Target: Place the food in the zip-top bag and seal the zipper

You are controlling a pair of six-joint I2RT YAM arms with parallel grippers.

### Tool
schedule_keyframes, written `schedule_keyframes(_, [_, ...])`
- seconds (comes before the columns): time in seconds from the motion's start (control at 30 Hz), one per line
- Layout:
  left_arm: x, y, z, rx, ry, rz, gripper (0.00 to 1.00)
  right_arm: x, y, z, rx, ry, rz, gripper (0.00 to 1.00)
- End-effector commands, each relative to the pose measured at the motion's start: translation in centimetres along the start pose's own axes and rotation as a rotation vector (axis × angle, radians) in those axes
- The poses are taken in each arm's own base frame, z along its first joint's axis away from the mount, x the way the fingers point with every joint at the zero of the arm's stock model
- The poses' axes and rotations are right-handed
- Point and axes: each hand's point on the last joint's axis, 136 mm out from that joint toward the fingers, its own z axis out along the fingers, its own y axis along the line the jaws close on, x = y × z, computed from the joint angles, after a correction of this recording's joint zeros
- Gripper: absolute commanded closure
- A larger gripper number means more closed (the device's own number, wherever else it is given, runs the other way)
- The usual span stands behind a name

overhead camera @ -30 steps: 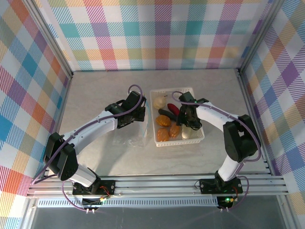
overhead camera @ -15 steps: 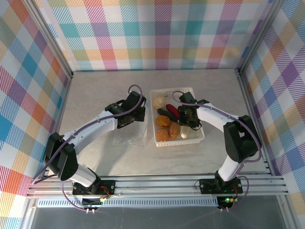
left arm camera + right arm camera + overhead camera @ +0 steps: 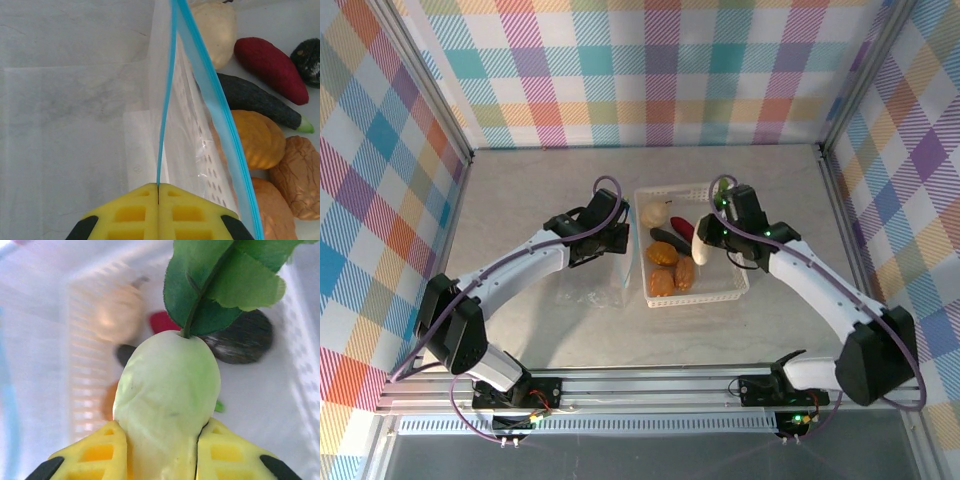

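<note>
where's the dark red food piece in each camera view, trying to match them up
Top external: dark red piece in the basket, far half, centre.
Left wrist: the piece upper right, right of the blue zipper.
Right wrist: the piece upper centre, half hidden behind the held radish.
Shared landmark: pale shell-shaped piece beside it.

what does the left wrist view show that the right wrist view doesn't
Left wrist view: the left gripper shut on the zipper of the clear bag, its mouth open, plus orange bread pieces.
Right wrist view: the right gripper clamped on the white radish, with its green leaves.
Both: the pale shell piece, red piece and black lump in the white basket.
</note>
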Motion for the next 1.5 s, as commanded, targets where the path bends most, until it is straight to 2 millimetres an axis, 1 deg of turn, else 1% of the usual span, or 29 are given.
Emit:
schedule_keyframes(0.0, [-1.4, -2.6, -0.4, 0.100, -0.028, -0.021, 1.00, -0.7, 3.9, -1.3, -0.177, -0.052, 0.029, 0.83])
schedule_keyframes(0.1, [-1.5, -3.1, 0.0, 0.118, -0.022, -0.029, 1.00, -1.0, 6.1, -2.2, -0.262, -0.086, 0.043, 0.85])
schedule_keyframes(0.17, [-1.5, -3.3, 0.2, 0.125, -0.020, -0.037, 1.00, -0.8, 7.4, -2.2, -0.297, -0.097, 0.041, 0.85])
schedule_keyframes(0.3, [-1.5, -3.9, 0.5, 0.154, -0.017, -0.057, 1.00, 0.0, 9.2, -1.1, -0.325, -0.103, 0.039, 0.86])
schedule_keyframes(0.4, [-1.6, -4.2, 0.4, 0.169, -0.016, -0.065, 1.00, 0.4, 10.0, -0.1, -0.333, -0.105, 0.042, 0.86])
schedule_keyframes(0.6, [-1.8, -4.6, 0.2, 0.187, -0.019, -0.075, 1.00, 0.8, 11.1, 1.5, -0.333, -0.104, 0.042, 0.86])
schedule_keyframes(0.8, [-2.1, -5.1, 0.0, 0.221, -0.023, -0.090, 1.00, 1.5, 11.5, 3.2, -0.315, -0.095, 0.038, 0.86])
schedule_keyframes(1.07, [-2.3, -5.5, -0.3, 0.246, -0.034, -0.103, 1.00, 2.3, 12.1, 4.3, -0.303, -0.076, 0.018, 0.86])
schedule_keyframes(1.3, [-3.3, -6.2, -1.2, 0.285, -0.066, -0.116, 1.00, 3.8, 13.0, 5.0, -0.282, -0.013, -0.047, 0.87])
schedule_keyframes(1.47, [-4.0, -6.3, -1.6, 0.291, -0.085, -0.119, 1.00, 5.0, 13.4, 5.3, -0.272, 0.040, -0.091, 0.87])
